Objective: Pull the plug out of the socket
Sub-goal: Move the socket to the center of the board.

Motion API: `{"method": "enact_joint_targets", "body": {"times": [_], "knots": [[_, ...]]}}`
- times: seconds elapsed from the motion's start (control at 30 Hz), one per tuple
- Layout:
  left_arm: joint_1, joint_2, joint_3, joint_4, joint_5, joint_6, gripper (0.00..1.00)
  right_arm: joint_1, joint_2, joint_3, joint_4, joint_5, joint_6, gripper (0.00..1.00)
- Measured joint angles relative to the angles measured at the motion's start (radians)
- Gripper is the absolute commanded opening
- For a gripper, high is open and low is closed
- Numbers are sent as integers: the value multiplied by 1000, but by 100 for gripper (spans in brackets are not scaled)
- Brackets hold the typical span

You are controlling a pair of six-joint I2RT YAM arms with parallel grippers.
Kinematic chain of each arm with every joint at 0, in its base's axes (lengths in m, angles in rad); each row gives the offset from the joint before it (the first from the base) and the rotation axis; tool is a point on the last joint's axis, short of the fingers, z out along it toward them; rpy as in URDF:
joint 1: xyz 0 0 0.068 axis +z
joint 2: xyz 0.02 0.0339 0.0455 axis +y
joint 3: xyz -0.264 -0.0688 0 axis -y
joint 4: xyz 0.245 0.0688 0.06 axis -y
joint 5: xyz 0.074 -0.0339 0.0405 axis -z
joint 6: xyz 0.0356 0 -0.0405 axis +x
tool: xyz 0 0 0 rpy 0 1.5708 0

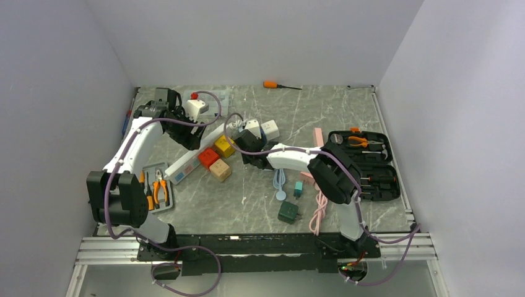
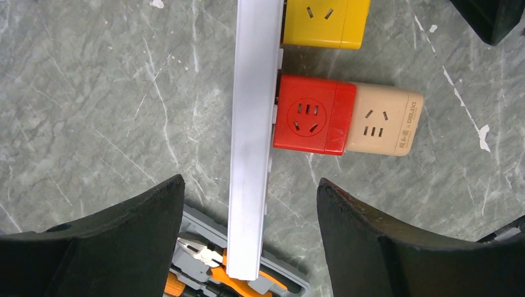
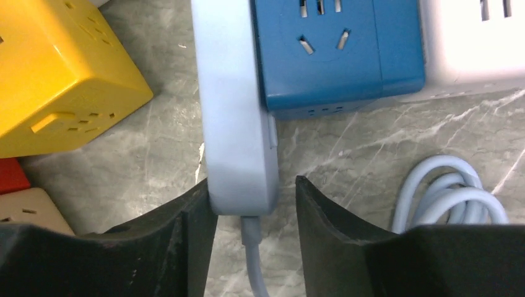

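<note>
The worktop [image 1: 260,204] is grey marble. My left tool [image 2: 249,182] stands wide open, one finger on each side of the white power strip [image 2: 251,124]. The red plug [image 2: 309,117] sits in the strip's side. A beige adapter [image 2: 384,124] is pushed onto it, and I cannot read its small lettering. My right tool [image 3: 251,182] is open around the cable end of a second, pale blue strip, near the blue plug [image 3: 334,49].

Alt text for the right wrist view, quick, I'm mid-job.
Open fingers of the right gripper straddle the cable end of the pale power strip. A blue adapter sits against the strip's side, a yellow cube lies left, coiled cable right.
</note>
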Motion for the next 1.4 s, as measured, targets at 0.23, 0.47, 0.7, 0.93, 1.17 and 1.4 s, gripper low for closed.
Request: {"method": "enact_joint_targets", "body": {"times": [0.23, 0.47, 0.7, 0.93, 1.17, 1.4], "knots": [[-16, 29, 9, -8, 19, -15, 80, 36, 10, -23, 83, 110, -94, 10], [-144, 182, 154, -48, 26, -34, 80, 91, -38, -182, 197, 263, -185, 1], [-202, 383, 434, -98, 46, -57, 80, 159, -72, -321, 284, 432, -295, 6], [-233, 497, 602, -137, 44, -58, 80, 243, -15, -315, 277, 592, -349, 10], [-315, 592, 673, -187, 70, -34, 80, 301, 60, -248, 163, 743, -278, 3], [-354, 671, 730, -271, 116, 2, 83, 328, 177, -93, -213, 903, 56, 0]]}}
